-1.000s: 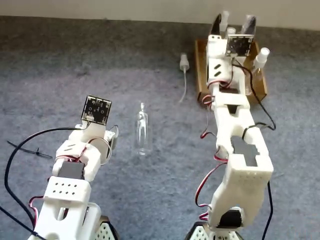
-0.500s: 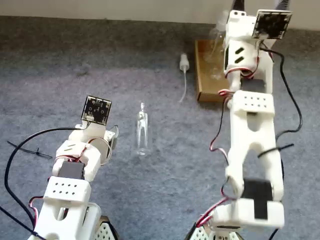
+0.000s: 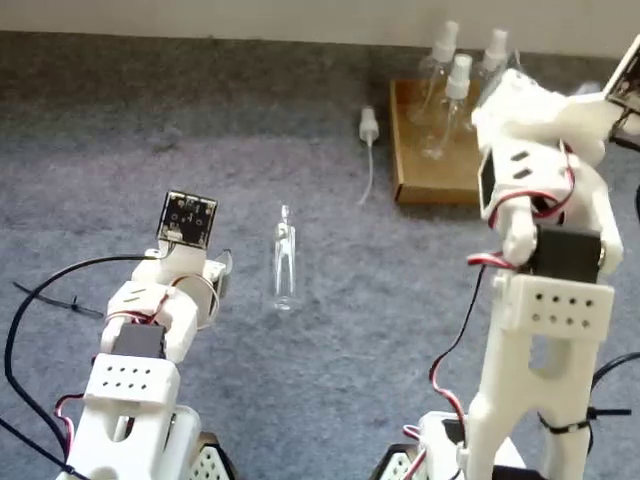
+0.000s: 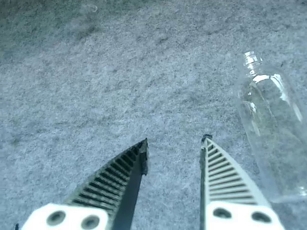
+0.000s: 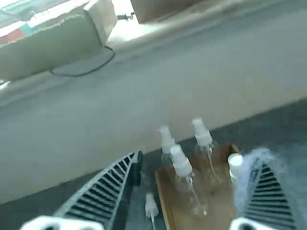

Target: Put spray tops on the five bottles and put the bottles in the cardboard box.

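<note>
**One bottle bare on the table, just outside your left pincer**

Your left pincer (image 4: 175,143) hangs low over the grey table (image 3: 120,130) with its fingers parted by a moderate gap and nothing between them. The uncapped bottle (image 4: 273,129) lies on its side just beside one finger, outside the gap and not touching it. In the high view that bottle (image 3: 285,265) rests to the right of your left arm, with its open neck pointing away from the arms.

The loose spray top (image 3: 368,125) lies on the table farther out, close to the left wall of the cardboard box (image 3: 420,180). Its thin tube trails back toward the arms.

Your right pincer (image 5: 196,160) is held high, spread wide and empty, pointing nearly level toward the wall behind the box. Three capped bottles (image 3: 458,80) stand upright inside the box, clustered together (image 5: 180,165). A fourth white top (image 5: 235,163) shows in the box, just beside one finger in the right wrist view. The loose spray top (image 5: 151,208) also shows there, just outside the box wall.
</note>
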